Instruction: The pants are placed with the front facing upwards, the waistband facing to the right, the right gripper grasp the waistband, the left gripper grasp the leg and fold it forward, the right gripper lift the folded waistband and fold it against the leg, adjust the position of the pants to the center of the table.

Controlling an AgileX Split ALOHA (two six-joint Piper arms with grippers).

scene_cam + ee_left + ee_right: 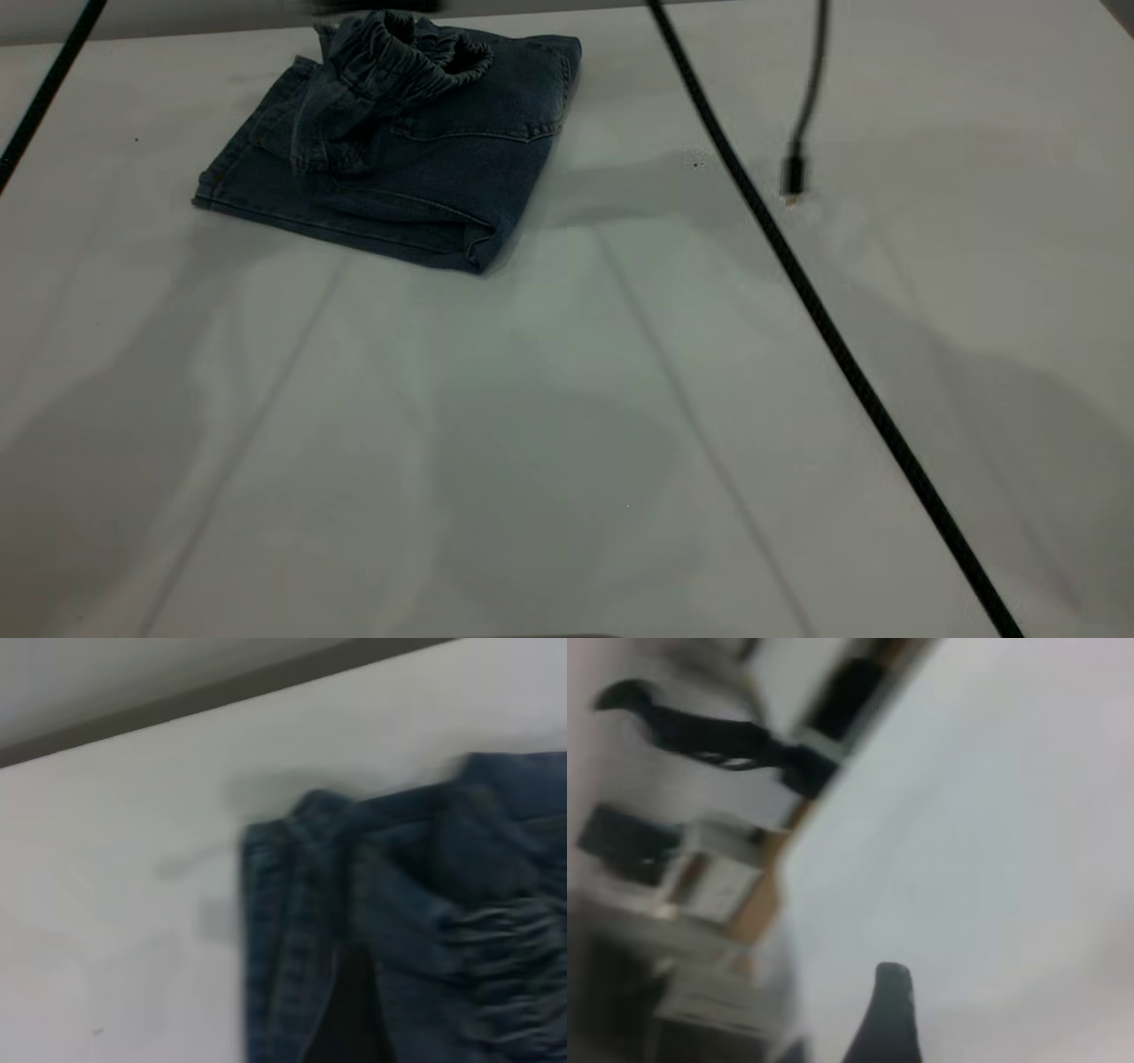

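Denim, dark blue and folded into a compact bundle, the pants (pixel 390 168) lie on the white table (pixel 567 425) close to its far edge, left of its middle in the exterior view. Their gathered waistband (pixel 403 58) is turned up on top of the bundle at its far side, with a curved pocket seam showing just beside it and the folded edge of the bundle facing the near side of the table. No brand tag, label or lettering can be read on the cloth.

Two black cables cross the table: one (pixel 824 328) runs on a long slant to the right of the pants, and a thinner one (pixel 802 115) hangs farther right of them, ending in a small plug (pixel 793 175) just above the surface. A third dark cable (pixel 44 89) cuts the corner to the left of the pants.

From the left wrist, the pants (pixel 399 930) and their puckered waistband (pixel 505 966) show on the right of the view, lying flat on the table (pixel 133 886); the left gripper itself is not seen. From the right wrist, one dark fingertip of the right gripper (pixel 888 1019) shows over bare table (pixel 992 859), well apart from the pants; whether its fingers are spread or pressed together cannot be told.
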